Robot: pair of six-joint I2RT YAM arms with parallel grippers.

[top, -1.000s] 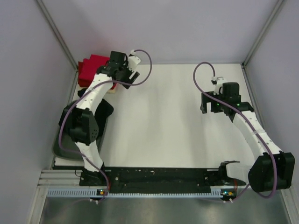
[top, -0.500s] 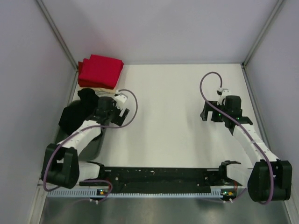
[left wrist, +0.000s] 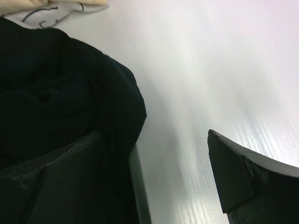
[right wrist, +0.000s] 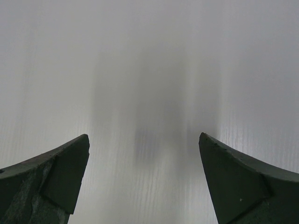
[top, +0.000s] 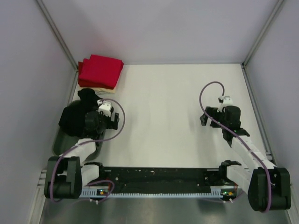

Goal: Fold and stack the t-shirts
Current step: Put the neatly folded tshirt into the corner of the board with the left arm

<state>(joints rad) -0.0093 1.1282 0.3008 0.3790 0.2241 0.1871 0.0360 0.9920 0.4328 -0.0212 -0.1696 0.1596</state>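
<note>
Probably reaching for the next garment: needing the left gripper, fingers spread wide and holding nothing, brought down onto one edge of the crumpled black soft cloth heap just beside it, pinching a single layer, not a bunch. Hanging right gripper likewise gaping, empty, over the white table. Lying in the far-left corner: folded bright red cloth t-shirts, stacked squarely, covering a cream-coloured shirt peeking out underneath.
</note>
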